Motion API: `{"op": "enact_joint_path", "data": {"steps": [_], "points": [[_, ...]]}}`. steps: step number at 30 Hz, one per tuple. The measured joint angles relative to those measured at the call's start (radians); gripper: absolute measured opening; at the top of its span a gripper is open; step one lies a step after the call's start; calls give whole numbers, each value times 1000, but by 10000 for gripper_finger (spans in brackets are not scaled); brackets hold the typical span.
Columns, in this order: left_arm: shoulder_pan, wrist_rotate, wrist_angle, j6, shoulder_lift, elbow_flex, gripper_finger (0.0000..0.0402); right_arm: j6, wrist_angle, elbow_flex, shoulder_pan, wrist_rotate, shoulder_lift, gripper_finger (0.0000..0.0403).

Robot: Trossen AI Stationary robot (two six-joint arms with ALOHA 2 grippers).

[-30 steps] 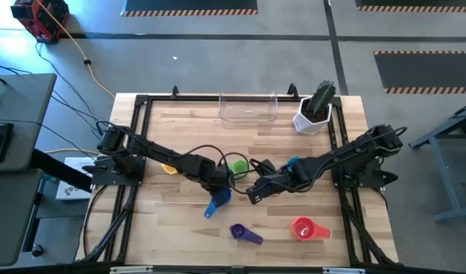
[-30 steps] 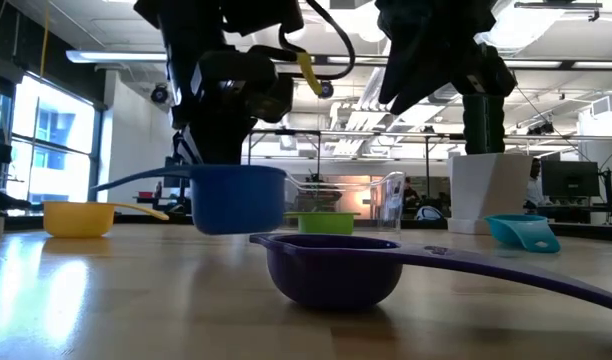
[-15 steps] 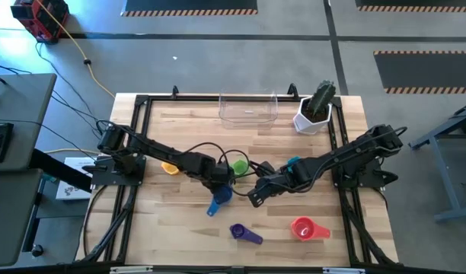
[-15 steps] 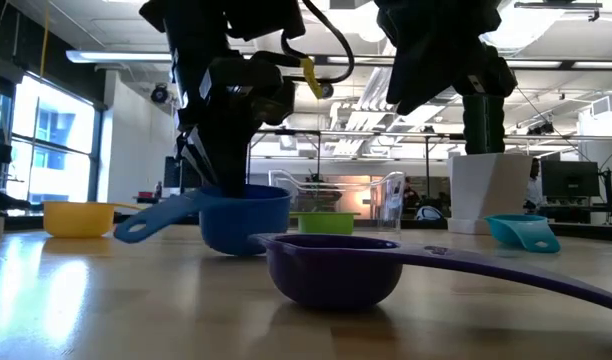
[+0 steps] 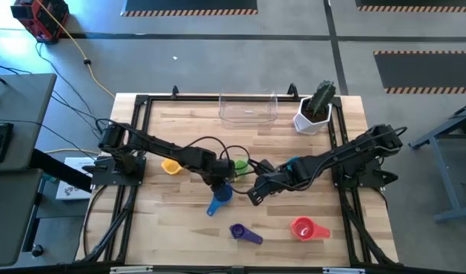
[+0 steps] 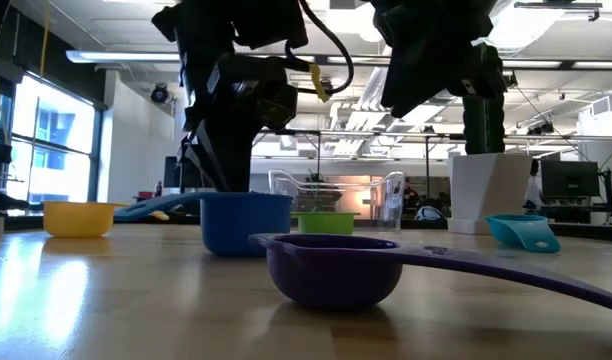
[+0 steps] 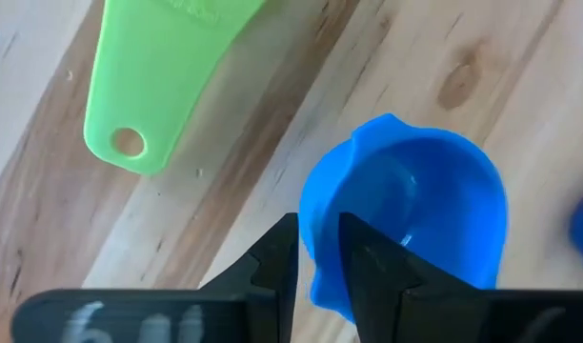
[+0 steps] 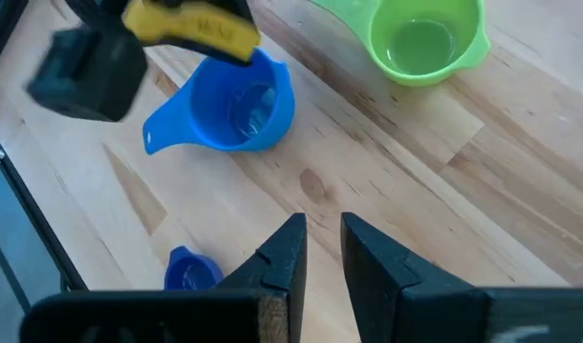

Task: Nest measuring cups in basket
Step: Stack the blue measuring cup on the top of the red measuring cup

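Note:
A blue measuring cup (image 5: 220, 195) stands upright on the table near its middle, handle toward the near left. My left gripper (image 5: 219, 183) points down over it, slightly open, its fingers on either side of the cup's rim (image 7: 311, 205). My right gripper (image 5: 252, 196) hovers just right of the cup, slightly open and holding nothing. The green cup (image 5: 238, 165) rests on its base just beyond. The yellow cup (image 5: 170, 167), teal cup (image 5: 292, 161), purple cup (image 5: 244, 232) and red cup (image 5: 303, 227) lie scattered. The clear basket (image 5: 248, 110) stands at the far edge. My left gripper comes from above, one finger (image 7: 368, 262) inside the blue cup and the other outside its wall, at the rim (image 7: 312, 229) on the side away from the handle. The cup stands flat on the table. I cannot tell whether the fingers touch the wall.
A white pot with a cactus (image 5: 313, 114) stands right of the basket. The purple cup (image 6: 334, 268) lies close to the near edge, its long handle toward the right. Bare wood lies between the cups and the basket.
The blue cup hung clear of the table below my left gripper. It came down tilted, handle low, and now stands flat on its base with the handle level. My right gripper has kept its place.

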Motion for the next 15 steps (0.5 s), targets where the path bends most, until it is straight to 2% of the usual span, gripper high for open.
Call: {"op": "enact_joint_path", "data": {"steps": [5,10,15], "points": [[15,77,7,41,-20,0,72,26,5,-1,0,1,0,58],[19,147,-25,108,-38,0,72,120,18,-1,0,8,0,58],[22,149,-38,159,-62,0,72,175,44,-1,0,8,0,58]]}}
